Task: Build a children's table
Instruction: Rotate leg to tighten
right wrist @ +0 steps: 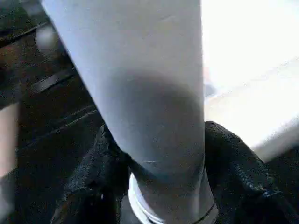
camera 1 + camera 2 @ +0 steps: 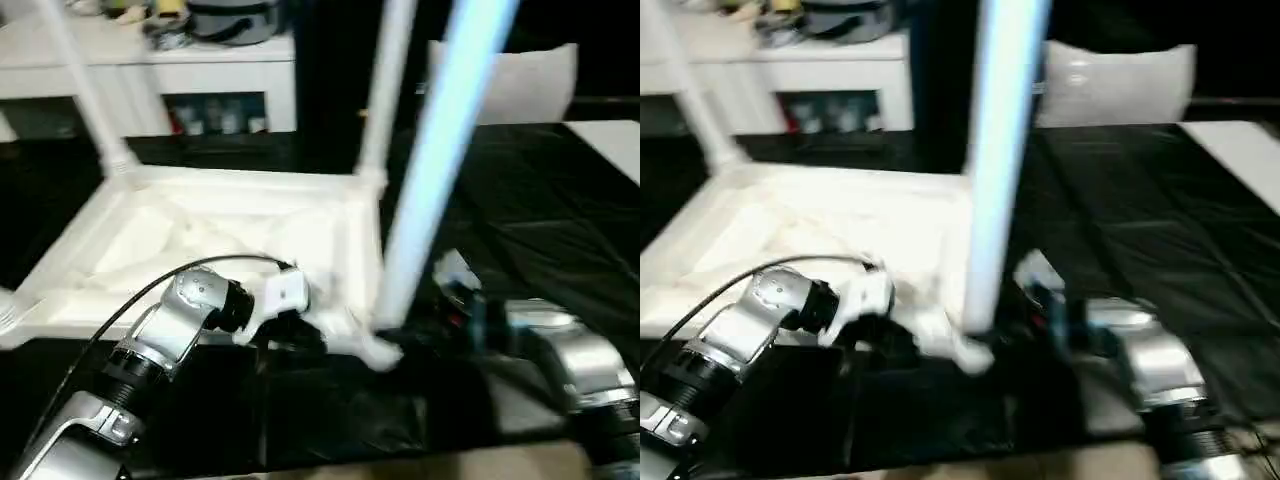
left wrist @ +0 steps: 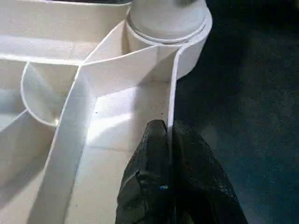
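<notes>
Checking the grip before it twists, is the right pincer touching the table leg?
Touching. In the right wrist view, both black fingers of the right pincer press against opposite sides of the white leg.

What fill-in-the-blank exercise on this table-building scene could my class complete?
1. The tabletop lies with its ribbed underside facing ____.
2. The left end effector is pinched shut on the tabletop's ____.
3. The right end effector has a finger on each side of a white ____ that stands in the near corner socket.
4. The surface under the tabletop is covered with ____ sheeting.

Missing words: up; rim; leg; black
</notes>
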